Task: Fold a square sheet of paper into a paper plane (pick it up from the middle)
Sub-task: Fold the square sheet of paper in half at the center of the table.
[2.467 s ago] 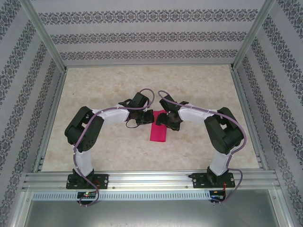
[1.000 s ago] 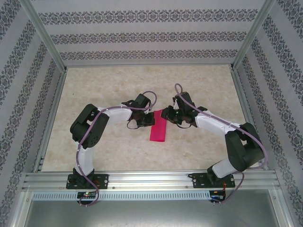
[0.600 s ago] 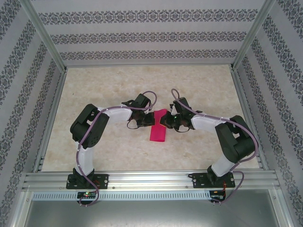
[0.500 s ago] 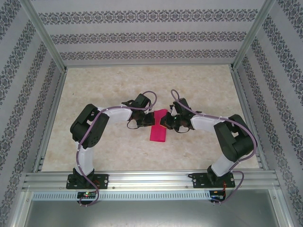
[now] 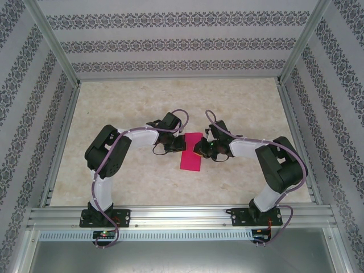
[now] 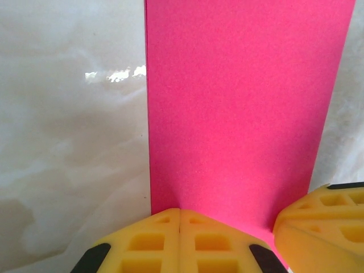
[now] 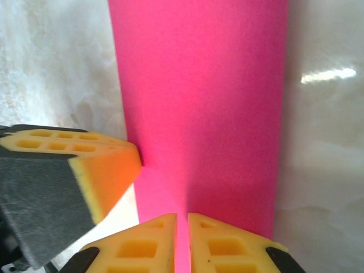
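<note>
Flat at the middle of the worktop (image 5: pixel 125 108): paper (image 5: pixel 191 158), folded into a narrow strip. At its left edge — left gripper (image 5: pixel 182 143), fingers closed tight, tips on the paper. At its right edge — right gripper (image 5: pixel 199 149), all but closed, thin slit between fingers; pinching or not, cannot tell.

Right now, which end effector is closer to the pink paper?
Neither left nor right: both touch the pink paper. The left end effector presses on the paper's left edge; the right end effector rests on its right edge, roughly opposite.
</note>
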Robot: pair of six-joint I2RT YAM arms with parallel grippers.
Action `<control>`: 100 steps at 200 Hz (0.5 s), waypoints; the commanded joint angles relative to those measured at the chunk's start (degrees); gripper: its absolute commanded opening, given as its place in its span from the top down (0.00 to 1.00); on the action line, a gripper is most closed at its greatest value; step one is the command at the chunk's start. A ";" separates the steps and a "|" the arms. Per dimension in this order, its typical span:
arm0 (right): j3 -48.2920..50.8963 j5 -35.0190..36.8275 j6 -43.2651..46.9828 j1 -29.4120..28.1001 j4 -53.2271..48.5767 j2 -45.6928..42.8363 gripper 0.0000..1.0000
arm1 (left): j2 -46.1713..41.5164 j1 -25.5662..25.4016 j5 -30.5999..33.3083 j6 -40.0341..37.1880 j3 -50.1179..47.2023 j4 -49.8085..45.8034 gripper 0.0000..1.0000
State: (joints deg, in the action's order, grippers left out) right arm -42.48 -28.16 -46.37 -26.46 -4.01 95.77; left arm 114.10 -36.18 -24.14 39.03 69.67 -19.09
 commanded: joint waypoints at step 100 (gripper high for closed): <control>4.72 -2.98 1.64 1.78 4.85 -0.91 0.84 | 3.32 -1.17 1.53 -1.94 0.21 -4.29 1.00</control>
State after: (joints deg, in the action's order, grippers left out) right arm -38.72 -30.74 -45.47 -24.97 1.80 96.86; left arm 114.30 -36.18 -24.36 38.81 69.89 -19.22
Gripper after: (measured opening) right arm 0.156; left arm 0.068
